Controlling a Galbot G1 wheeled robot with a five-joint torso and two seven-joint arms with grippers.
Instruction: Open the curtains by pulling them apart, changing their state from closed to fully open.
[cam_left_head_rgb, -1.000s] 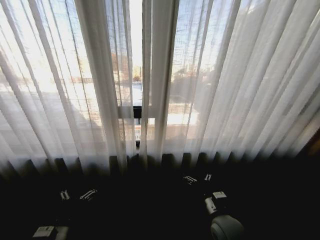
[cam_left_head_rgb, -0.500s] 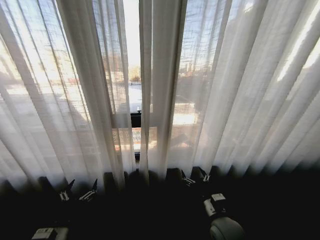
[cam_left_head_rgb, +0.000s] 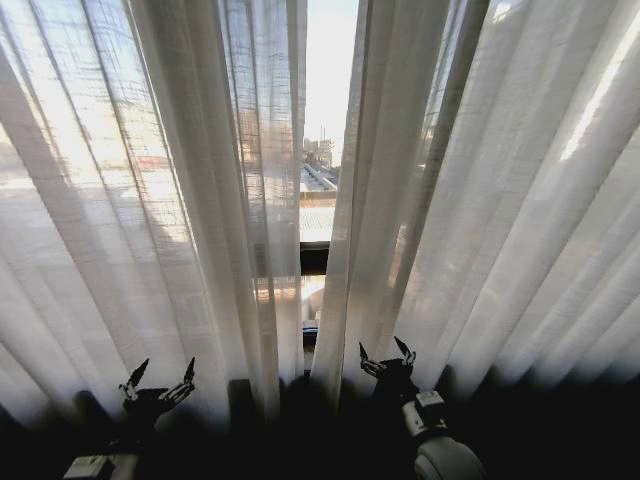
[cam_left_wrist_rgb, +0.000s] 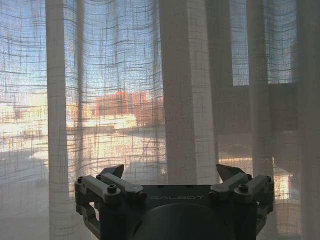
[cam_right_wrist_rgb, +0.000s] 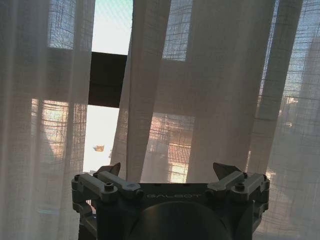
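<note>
Two sheer white curtains hang in front of me in the head view: the left panel (cam_left_head_rgb: 150, 200) and the right panel (cam_left_head_rgb: 500, 200). A narrow gap (cam_left_head_rgb: 325, 100) between them shows the sky and buildings. My left gripper (cam_left_head_rgb: 158, 380) is open, low in front of the left panel's folds. The left wrist view shows it (cam_left_wrist_rgb: 171, 172) facing that fabric (cam_left_wrist_rgb: 185, 100) with nothing between the fingers. My right gripper (cam_left_head_rgb: 385, 355) is open just right of the gap, at the right panel's inner edge. In the right wrist view it (cam_right_wrist_rgb: 167, 169) faces that panel's pleats (cam_right_wrist_rgb: 225, 90), holding nothing.
A dark window frame bar (cam_left_head_rgb: 313, 258) crosses behind the gap, also visible as a dark bar (cam_right_wrist_rgb: 107, 77) in the right wrist view. Below the curtains' hems the floor area is in deep shadow (cam_left_head_rgb: 550, 430).
The whole head view has shifted, so the camera has moved. Both grippers now show against the curtains' lower folds, and the gap between the panels looks wider.
</note>
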